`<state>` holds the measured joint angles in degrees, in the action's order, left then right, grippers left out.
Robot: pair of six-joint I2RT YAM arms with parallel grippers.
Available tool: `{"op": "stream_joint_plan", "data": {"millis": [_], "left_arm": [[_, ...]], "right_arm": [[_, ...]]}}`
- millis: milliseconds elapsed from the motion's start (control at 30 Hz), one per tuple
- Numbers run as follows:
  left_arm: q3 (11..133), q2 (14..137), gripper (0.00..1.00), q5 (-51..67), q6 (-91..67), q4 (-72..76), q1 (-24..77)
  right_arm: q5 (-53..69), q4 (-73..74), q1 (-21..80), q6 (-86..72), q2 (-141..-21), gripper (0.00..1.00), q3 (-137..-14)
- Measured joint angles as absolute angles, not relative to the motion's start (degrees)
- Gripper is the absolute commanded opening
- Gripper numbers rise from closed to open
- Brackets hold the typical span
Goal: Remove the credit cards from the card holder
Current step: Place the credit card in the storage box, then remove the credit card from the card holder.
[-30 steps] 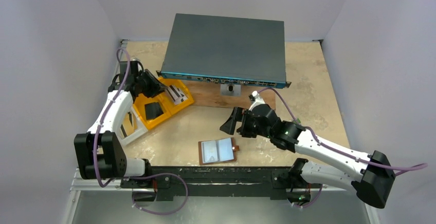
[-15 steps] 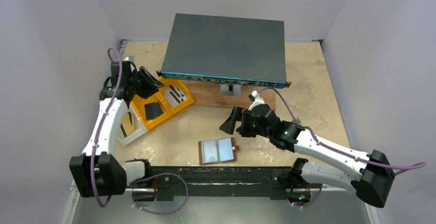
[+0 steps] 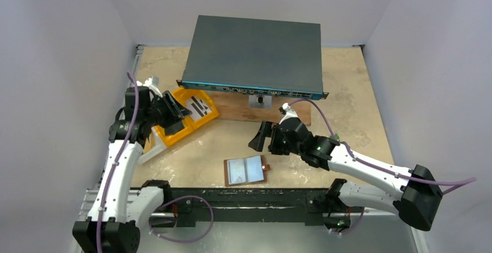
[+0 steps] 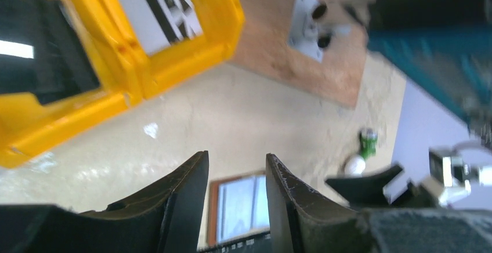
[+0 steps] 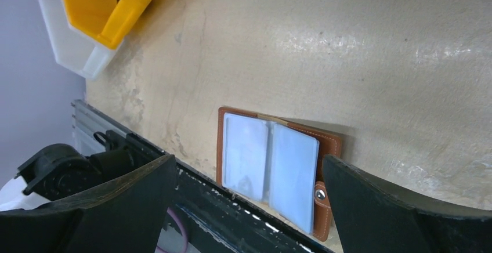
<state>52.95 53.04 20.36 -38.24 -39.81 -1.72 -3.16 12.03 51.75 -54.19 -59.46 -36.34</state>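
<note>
The brown card holder (image 3: pixel 245 170) lies open and flat near the table's front edge, its pale blue clear pockets (image 5: pixel 270 160) facing up. A white credit card with dark stripes (image 4: pixel 156 6) and a black one (image 4: pixel 49 53) lie in the yellow tray (image 3: pixel 194 119). My left gripper (image 3: pixel 181 114) hovers over that tray; its jaws (image 4: pixel 235 161) are partly open with nothing between them. My right gripper (image 3: pixel 262 138) hangs just behind the card holder, and its jaws (image 5: pixel 248 159) are wide open and hold nothing. In the right wrist view the holder lies beneath the gap between them.
A dark grey network switch (image 3: pixel 258 55) with a teal front is held up above a wooden board (image 3: pixel 278 111) at the back. A clear white box (image 3: pixel 148 148) sits against the yellow tray. A black rail (image 3: pixel 243 198) runs along the near edge. Grey walls close in both sides.
My left arm has swung forward and its gripper has risen higher over the yellow tray, with its jaws opening wider. The right arm has barely moved. The card holder has stayed put.
</note>
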Motion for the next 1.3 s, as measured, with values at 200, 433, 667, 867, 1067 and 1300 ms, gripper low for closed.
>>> {"op": "stream_joint_plan", "data": {"millis": [200,433,667,867,1067,1300], "left_arm": [[48.14,47.57,0.42,19.14,-39.27,-41.56,12.75],[40.25,48.14,0.42,14.68,-43.40,-40.99,29.95],[36.07,50.06,0.43,11.66,-45.50,-40.27,33.95],[35.86,51.22,0.43,9.96,-45.45,-39.70,33.95],[34.81,51.96,0.44,9.93,-45.47,-38.50,33.93],[32.86,51.96,0.44,10.48,-45.45,-37.41,33.10]], "right_arm": [[-3.77,11.94,52.51,-53.95,-61.76,0.99,-36.40],[-6.96,11.64,57.47,-54.00,-65.41,0.99,-37.69],[-10.24,10.81,64.34,-55.05,-71.40,0.95,-41.43],[-12.38,10.72,66.32,-55.90,-74.19,0.88,-43.03],[-12.99,10.66,68.45,-56.71,-78.00,0.80,-44.45],[-13.37,11.51,70.76,-56.99,-84.62,0.71,-48.12]]}}
